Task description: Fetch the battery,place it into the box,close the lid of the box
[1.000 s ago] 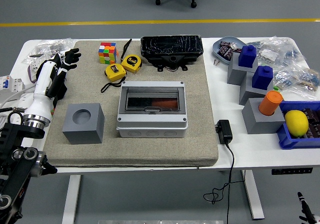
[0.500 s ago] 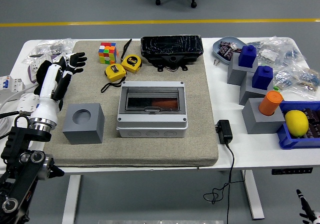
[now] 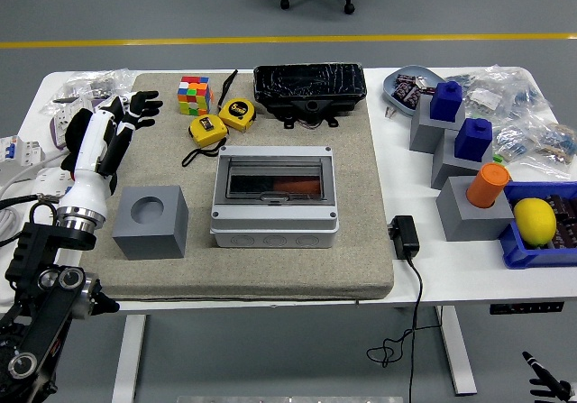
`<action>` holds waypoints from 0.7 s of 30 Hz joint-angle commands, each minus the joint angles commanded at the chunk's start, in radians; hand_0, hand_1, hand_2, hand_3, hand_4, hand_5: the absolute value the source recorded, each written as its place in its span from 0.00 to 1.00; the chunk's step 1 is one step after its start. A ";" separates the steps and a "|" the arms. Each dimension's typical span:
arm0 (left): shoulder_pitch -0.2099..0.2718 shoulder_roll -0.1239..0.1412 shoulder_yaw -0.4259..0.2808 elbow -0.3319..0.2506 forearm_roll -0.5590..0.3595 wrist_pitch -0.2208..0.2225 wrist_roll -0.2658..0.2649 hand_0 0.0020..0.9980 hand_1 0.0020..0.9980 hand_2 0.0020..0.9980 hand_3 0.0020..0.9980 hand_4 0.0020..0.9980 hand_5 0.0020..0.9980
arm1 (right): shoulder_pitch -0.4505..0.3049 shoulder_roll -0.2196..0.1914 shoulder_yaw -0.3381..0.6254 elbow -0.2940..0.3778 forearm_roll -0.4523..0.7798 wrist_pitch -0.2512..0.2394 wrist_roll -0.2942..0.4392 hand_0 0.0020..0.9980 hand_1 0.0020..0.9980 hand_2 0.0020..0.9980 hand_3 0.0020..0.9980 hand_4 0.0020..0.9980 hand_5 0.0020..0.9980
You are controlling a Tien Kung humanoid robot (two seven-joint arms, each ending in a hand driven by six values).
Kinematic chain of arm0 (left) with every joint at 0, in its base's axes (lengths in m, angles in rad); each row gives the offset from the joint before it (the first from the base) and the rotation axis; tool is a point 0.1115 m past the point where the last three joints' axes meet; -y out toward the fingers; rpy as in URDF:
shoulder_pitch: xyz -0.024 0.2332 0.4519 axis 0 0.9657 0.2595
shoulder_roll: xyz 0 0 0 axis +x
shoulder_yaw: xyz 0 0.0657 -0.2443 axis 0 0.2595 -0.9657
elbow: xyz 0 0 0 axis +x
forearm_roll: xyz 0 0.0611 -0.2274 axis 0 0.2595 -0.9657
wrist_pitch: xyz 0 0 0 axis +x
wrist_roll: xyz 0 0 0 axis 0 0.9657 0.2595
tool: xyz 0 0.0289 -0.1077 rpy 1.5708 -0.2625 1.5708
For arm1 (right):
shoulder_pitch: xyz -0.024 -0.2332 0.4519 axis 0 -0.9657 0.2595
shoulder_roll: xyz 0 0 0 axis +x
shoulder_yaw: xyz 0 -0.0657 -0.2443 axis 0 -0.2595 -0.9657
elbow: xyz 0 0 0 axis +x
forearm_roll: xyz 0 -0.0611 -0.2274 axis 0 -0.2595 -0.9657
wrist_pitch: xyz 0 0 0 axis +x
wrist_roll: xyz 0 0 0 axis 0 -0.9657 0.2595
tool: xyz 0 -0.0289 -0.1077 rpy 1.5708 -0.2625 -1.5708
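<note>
Grey felt mat (image 3: 361,241) covers the middle of the white table (image 3: 424,277), and at its left edge the robot's left hand (image 3: 115,125) hovers with its black fingers (image 3: 144,105) spread and holding nothing. It is just left of two yellow tape measures (image 3: 221,122). Below it stands a grey block (image 3: 151,222) with an empty round socket. At the mat's centre sits the grey box (image 3: 275,196), its smoky clear lid (image 3: 274,178) lying flat. A reddish shape shows through the lid, too dim to identify.

Well to the right, off the mat, an orange cylinder (image 3: 488,185) stands upright in another grey block (image 3: 469,212), just beside a lemon (image 3: 534,220). It is probably not the battery. It looks stiff, smooth-skinned and light enough for one hand, but liable to slip or roll. A pinch around its exposed upper half, lifting straight up out of the socket, seems the safest hold.

Only a sliver of the right hand (image 3: 545,383) shows at the lower right corner, and its grip cannot be told.
</note>
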 joint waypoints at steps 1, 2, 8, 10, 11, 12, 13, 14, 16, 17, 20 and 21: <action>0.000 0.000 0.001 0.000 0.001 -0.001 0.001 0.66 0.70 0.68 0.70 0.98 1.00 | 0.000 -0.001 0.000 0.000 -0.003 -0.003 -0.006 0.57 0.44 0.39 0.35 1.00 0.61; -0.001 0.000 0.003 0.001 0.004 -0.003 0.004 0.66 0.70 0.68 0.70 0.98 1.00 | -0.001 -0.001 0.013 0.000 -0.023 -0.014 -0.010 0.57 0.44 0.39 0.35 1.00 0.61; -0.002 -0.002 0.004 0.005 0.010 -0.008 0.017 0.66 0.70 0.68 0.69 0.98 1.00 | -0.007 0.005 0.026 0.000 -0.066 -0.145 0.011 0.08 0.04 0.12 0.08 0.57 0.42; -0.002 -0.004 0.003 0.005 0.012 -0.010 0.020 0.66 0.70 0.68 0.69 0.98 1.00 | -0.008 0.007 0.024 0.000 -0.072 -0.209 0.020 0.08 0.04 0.12 0.08 0.57 0.42; -0.002 -0.004 0.003 0.005 0.013 -0.010 0.020 0.66 0.70 0.68 0.69 0.98 1.00 | -0.008 0.007 0.020 0.000 -0.071 -0.225 0.021 0.00 0.00 0.04 0.00 0.53 0.29; -0.002 -0.005 0.003 0.004 0.014 -0.010 0.021 0.66 0.70 0.68 0.69 0.98 1.00 | -0.007 0.007 0.012 0.000 -0.067 -0.247 0.024 0.00 0.00 0.04 0.00 0.53 0.29; -0.003 -0.006 0.003 0.004 0.016 -0.011 0.022 0.66 0.70 0.68 0.69 0.98 1.00 | -0.007 0.007 0.001 0.000 -0.061 -0.256 0.025 0.00 0.00 0.04 0.00 0.53 0.29; -0.003 -0.006 0.003 0.004 0.018 -0.011 0.023 0.66 0.70 0.68 0.69 0.98 1.00 | -0.007 0.007 -0.006 0.000 -0.058 -0.260 0.025 0.00 0.00 0.04 0.00 0.53 0.29; -0.001 -0.006 0.003 0.004 0.023 -0.012 0.025 0.66 0.70 0.68 0.69 0.98 1.00 | -0.006 0.006 -0.018 0.000 -0.059 -0.257 0.021 0.00 0.00 0.04 0.00 0.53 0.29; -0.001 -0.006 0.003 0.004 0.025 -0.012 0.026 0.66 0.70 0.68 0.69 0.97 1.00 | -0.005 0.006 -0.023 0.000 -0.057 -0.253 0.019 0.00 0.00 0.03 0.00 0.51 0.24; 0.002 -0.007 0.000 0.002 0.028 -0.013 0.028 0.66 0.70 0.68 0.69 0.97 1.00 | -0.006 0.006 -0.029 0.000 -0.055 -0.249 0.015 0.00 0.00 0.03 0.00 0.51 0.24; 0.003 -0.007 -0.001 0.002 0.029 -0.013 0.029 0.66 0.70 0.68 0.69 0.97 1.00 | -0.007 0.006 -0.020 0.000 -0.057 -0.250 0.013 0.00 0.00 0.03 0.00 0.51 0.24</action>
